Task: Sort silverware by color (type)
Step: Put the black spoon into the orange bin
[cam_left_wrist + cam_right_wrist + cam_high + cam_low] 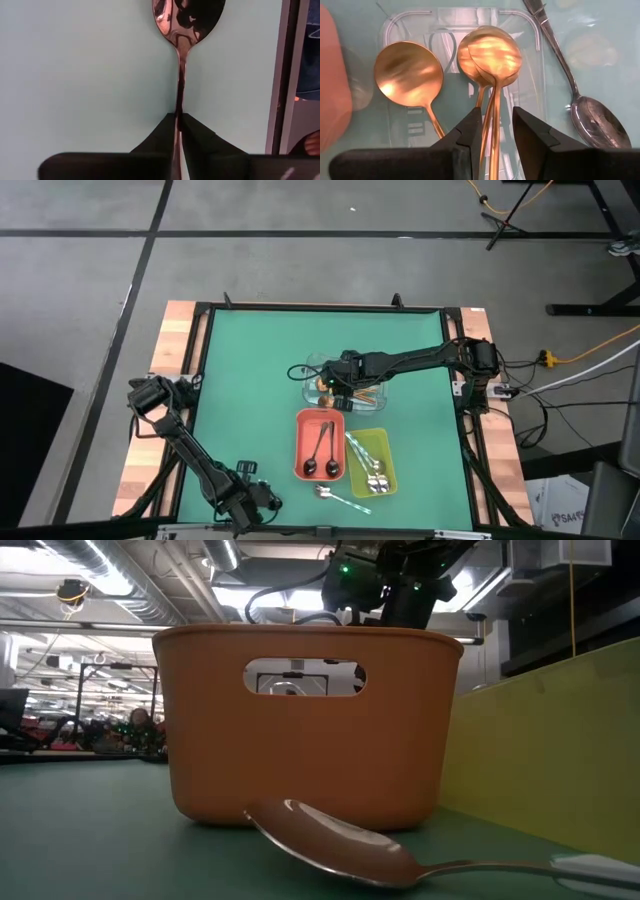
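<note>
Green matting covered the table point(250, 380), and lowest in the high view we saw the left gripper point(178, 125) pinched shut on a silver spoon point(182, 30), its handle running straight out from between the fingers with the bowl farthest away. Higher up at centre, the right gripper point(496, 131) hung over the clear tray point(395, 20), jaws parted astride the stem of the copper-gold spoons point(489, 52), which lay lengthwise along the jaws' line.
</note>
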`<state>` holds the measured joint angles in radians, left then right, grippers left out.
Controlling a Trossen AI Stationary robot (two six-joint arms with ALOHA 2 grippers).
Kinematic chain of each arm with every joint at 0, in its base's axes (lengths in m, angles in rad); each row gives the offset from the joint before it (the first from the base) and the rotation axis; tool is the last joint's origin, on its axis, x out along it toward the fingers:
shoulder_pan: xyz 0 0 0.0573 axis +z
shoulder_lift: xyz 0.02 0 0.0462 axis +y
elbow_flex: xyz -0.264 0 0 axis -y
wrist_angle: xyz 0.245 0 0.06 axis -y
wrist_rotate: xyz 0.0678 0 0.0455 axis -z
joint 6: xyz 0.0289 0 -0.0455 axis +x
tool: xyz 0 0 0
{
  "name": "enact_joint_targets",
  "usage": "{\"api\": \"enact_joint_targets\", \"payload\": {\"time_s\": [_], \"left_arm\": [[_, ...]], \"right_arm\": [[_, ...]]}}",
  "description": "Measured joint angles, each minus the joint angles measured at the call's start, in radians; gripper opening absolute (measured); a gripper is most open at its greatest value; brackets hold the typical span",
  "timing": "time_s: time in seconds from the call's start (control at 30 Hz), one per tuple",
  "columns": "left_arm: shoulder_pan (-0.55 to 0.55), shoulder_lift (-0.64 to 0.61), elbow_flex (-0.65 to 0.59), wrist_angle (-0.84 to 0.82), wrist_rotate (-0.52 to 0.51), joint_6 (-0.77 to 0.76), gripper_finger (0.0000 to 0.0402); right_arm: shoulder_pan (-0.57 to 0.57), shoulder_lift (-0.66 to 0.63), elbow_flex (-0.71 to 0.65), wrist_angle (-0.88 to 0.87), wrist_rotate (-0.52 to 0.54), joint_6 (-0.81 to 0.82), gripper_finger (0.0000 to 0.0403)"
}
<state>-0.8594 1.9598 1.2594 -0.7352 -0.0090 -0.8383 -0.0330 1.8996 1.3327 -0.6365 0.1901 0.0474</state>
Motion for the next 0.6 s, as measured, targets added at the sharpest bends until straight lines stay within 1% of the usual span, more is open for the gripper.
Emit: {"api": "enact_joint_targets", "payload": {"time_s": [0.23, 0.33, 0.47, 0.6], "left_arm": [[0.002, 0.001, 0.0, 0.02, 0.001, -0.003, 0.0073], [0.002, 0.001, -0.001, 0.049, 0.0, 0.006, 0.0087], [0.002, 0.001, -0.002, 0.072, -0.022, 0.005, 0.0092], [0.003, 0.002, -0.002, 0.086, -0.033, 0.005, 0.0085]], "right_arm": [[0.0, 0.0, 0.0, 0.0, 0.0, 0.0, 0.0099], [0.0, 0.0, 0.0, 0.0, 0.0, 0.0, 0.0099], [0.0, 0.0, 0.0, 0.0, 0.0, 0.0, 0.0099], [0.0, 0.0, 0.0, 0.0, 0.0, 0.0, 0.0099]]}}
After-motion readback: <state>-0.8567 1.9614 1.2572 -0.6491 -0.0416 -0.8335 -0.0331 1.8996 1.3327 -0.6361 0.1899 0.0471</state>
